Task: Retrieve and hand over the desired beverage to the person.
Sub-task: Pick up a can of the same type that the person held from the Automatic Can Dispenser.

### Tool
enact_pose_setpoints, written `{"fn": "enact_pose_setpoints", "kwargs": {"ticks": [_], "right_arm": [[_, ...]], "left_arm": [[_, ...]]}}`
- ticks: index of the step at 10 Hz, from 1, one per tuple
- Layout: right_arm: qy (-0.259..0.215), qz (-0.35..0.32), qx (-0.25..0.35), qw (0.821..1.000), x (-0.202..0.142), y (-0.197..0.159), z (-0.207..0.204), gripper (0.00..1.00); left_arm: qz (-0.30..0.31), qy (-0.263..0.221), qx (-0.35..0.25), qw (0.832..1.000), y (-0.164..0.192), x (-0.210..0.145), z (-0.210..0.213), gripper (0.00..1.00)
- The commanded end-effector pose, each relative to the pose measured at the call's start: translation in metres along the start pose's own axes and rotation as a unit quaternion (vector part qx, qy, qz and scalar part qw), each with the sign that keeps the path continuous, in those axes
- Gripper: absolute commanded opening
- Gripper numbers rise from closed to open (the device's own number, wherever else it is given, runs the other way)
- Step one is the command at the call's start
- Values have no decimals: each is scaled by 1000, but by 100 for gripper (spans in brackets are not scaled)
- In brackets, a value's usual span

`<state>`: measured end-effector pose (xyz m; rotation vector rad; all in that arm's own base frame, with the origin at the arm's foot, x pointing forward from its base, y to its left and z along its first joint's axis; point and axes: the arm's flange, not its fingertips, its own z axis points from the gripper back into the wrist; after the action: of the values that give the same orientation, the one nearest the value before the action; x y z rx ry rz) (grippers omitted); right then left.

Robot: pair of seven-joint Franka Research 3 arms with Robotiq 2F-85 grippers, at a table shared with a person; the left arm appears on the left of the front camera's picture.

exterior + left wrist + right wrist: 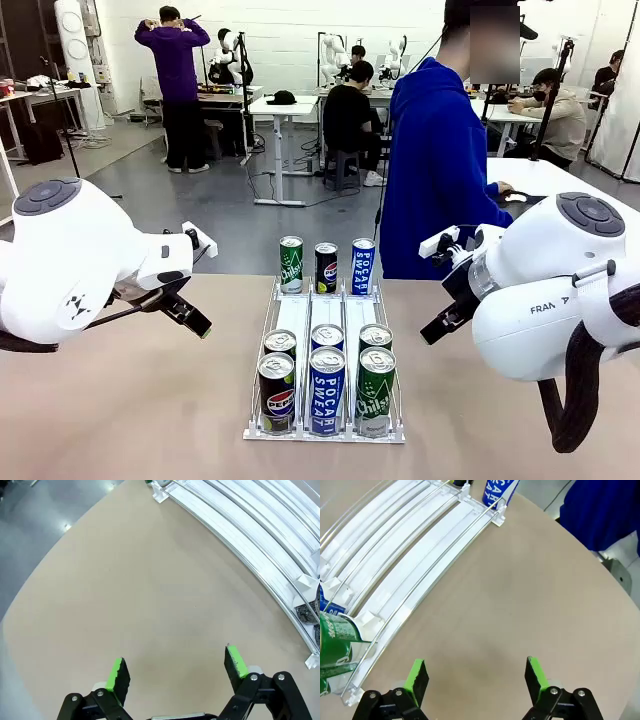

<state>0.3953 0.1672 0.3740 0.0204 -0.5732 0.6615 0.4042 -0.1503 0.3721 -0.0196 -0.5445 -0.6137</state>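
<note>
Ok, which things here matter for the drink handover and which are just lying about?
Job: white can rack, front Pepsi can, front Pocari Sweat can, front Chilsung can, person in the blue hoodie, left gripper, right gripper, both open.
Lying about: white desk behind, black cap on it, person in the purple hoodie.

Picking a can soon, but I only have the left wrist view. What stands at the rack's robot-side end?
Observer: Left to right: near Pepsi can, near Pocari Sweat can, near green Chilsung can.
Operator: And the far end?
Observer: Far green can, far black Pepsi can, far blue Pocari Sweat can.
Operator: Right hand free?
Observer: Yes, the right hand hangs open over bare table.
</note>
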Motion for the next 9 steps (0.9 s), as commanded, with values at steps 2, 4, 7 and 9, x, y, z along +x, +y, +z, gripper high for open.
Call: {"fn": "enact_pose_setpoints", "kwargs": {"ticks": [2, 4, 7, 9], "right_arm": [[0, 0, 0, 1000, 0, 0, 0, 100], [0, 0, 0, 1000, 0, 0, 0, 100], [0, 0, 0, 1000, 0, 0, 0, 100], [0, 0, 0, 1000, 0, 0, 0, 100]], "left_arm": [[0, 0, 0, 1000, 0, 0, 0, 100], [0, 0, 0, 1000, 0, 0, 0, 100], [0, 0, 0, 1000, 0, 0, 0, 100], [0, 0, 0, 1000, 0, 0, 0, 100]]}}
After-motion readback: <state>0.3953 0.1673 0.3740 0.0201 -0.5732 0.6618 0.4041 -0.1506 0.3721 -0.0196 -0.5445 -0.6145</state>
